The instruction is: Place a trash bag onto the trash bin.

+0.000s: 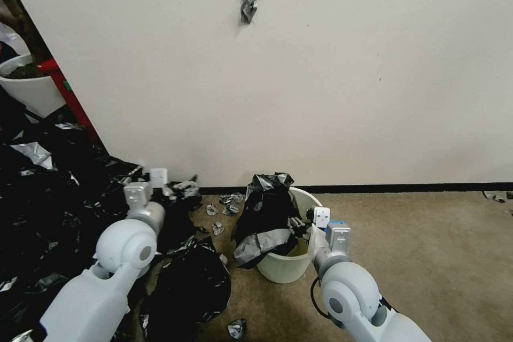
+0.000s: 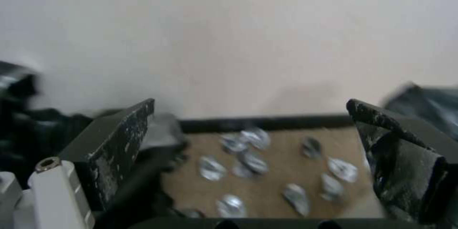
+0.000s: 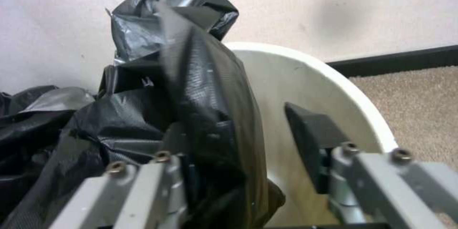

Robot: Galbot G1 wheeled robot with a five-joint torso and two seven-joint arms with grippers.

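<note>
Black trash bag (image 1: pixel 267 214) draped over trash bin (image 1: pixel 291 270) rim, half-seated, right gripper (image 3: pixel 248 139) closing on it, left gripper (image 2: pixel 248 146) moving, agape over scraps (image 2: pixel 253 161).

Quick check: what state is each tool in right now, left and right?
Left tool: open, empty, well above the silver scraps.
Right tool: closing at the trash bin, trash bag between its fingers.
</note>
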